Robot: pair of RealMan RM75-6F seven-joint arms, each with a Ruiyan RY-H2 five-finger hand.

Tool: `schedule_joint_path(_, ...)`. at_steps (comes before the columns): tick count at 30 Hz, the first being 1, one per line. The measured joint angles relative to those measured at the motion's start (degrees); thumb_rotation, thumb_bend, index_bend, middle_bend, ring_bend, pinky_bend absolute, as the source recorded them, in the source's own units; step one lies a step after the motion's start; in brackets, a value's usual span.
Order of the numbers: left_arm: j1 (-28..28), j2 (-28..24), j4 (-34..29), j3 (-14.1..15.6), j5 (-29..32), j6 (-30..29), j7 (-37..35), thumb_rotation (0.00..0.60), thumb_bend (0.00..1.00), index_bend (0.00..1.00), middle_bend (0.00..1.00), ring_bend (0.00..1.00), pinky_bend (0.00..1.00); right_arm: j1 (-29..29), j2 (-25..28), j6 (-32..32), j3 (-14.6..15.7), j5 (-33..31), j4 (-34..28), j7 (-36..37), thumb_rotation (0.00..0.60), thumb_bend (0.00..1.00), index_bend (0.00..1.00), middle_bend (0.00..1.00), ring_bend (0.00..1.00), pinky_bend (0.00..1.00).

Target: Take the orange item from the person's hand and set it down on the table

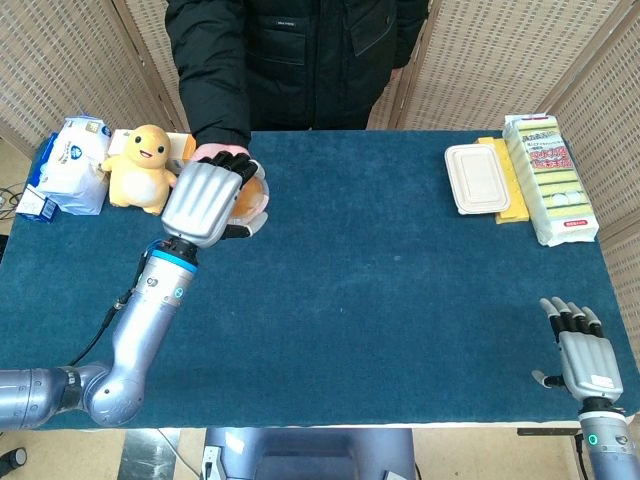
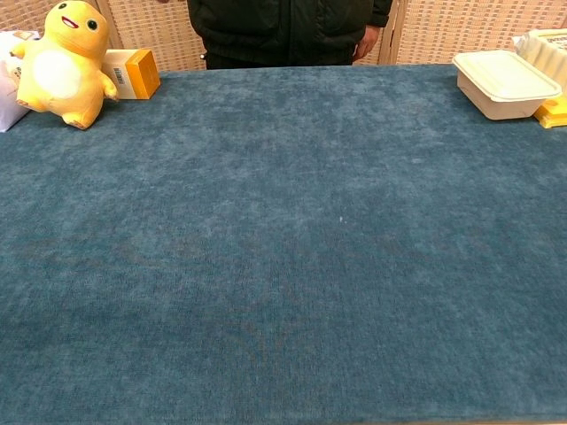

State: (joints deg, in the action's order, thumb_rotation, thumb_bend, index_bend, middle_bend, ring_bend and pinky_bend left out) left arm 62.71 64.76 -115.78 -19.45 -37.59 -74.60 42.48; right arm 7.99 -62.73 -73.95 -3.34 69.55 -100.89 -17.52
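Note:
In the head view the orange item is a round orange thing that shows in part at the back of the table, just right of the yellow toy. My left hand lies over it, dark fingertips curled over its far side and thumb under its near side, gripping it. The person's hand peeks out pink just beyond my fingers, still at the item. My right hand is held above the front right corner of the blue table, fingers apart and holding nothing. The chest view shows neither hand nor the item.
A yellow plush toy and a white bag stand left of my left hand. An orange box sits behind the toy. At the far right are a white lidded container and a pack of sponges.

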Motion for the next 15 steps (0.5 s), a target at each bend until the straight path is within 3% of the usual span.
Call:
schedule_joint_path(7,-3.3,-1.89,-1.15,2.42,-4.3,-0.2,-1.69,0.6,0.37,0.41,0.52,0.44,0.52,0.15,0.13,0.43,0.27,-0.22,-0.29,-0.23,0.6,0.07,0.04,0.07,0.08,0.04)
schedule_joint_path(15,-10.03,-0.6,4.34,9.89,-13.33,2.06,-9.21,0.6,0.37,0.41,0.52,0.45,0.52,0.47,-0.05,1.18,0.9,-0.59,-0.91,-1.74,0.6,0.07,0.04,0.07,0.08,0.04)
